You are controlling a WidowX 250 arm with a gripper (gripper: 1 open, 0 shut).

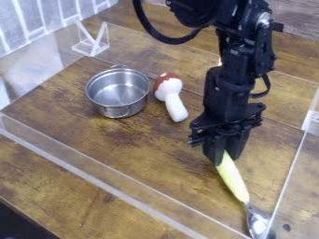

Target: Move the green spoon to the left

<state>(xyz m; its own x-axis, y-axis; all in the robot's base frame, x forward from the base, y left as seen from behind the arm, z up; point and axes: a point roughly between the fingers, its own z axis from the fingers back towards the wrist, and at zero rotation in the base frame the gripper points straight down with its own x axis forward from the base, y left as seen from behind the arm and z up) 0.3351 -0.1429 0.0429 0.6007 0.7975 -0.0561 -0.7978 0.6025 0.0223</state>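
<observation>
A: Green spoon [234, 179] lies near the worktop's [75, 149] right edge, light, stiff, maybe slippery.
B: The end effector [223, 155] looks pinched on its thick handle's top end. Good spot.

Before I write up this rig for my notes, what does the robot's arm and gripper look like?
The arm is all black, built of boxy, blocky segments. A black cable loops out from its upper part. The gripper is black as well, with narrow fingers tapering downward from a wider block. No markings or labels can be made out at this picture size.
</observation>
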